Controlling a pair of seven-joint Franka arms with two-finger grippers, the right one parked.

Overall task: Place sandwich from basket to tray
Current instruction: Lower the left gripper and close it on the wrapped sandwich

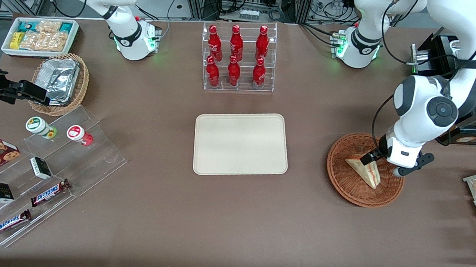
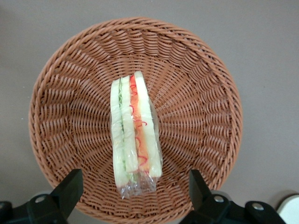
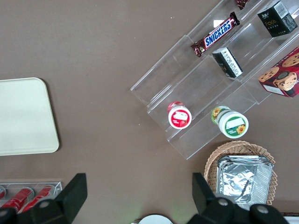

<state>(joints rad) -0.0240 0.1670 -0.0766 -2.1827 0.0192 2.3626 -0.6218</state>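
Your claw (image 2: 133, 191) hangs directly above the basket (image 1: 342, 174), with its two fingers (image 2: 70, 189) spread wide apart and nothing between them. In the left wrist view the fingers stand to either side of the sandwich (image 2: 134, 140) with clear space on both sides, so the claw is released and is not gripping anything. In the front view the claw (image 1: 372, 157) hovers well above the part of the basket farther from the camera, seeming close to one corner of the sandwich (image 1: 367, 172); no fingertip touches the bread.

The sandwich lies inside the basket (image 2: 196, 79), roughly at its centre. It is wrapped in clear film and rests on edge, so the wrist camera shows you its cut side: white bread slices with green, red and orange filling between them. The sandwich's long axis runs across the line joining the two fingers.

The basket rests on the brown counter (image 1: 231, 225), toward the working arm's end. The tray (image 1: 240, 144) lies flat near the middle of the counter, well apart from the basket, and carries nothing. A clear rack of red bottles (image 1: 238, 58) stands farther from the front camera than the tray.
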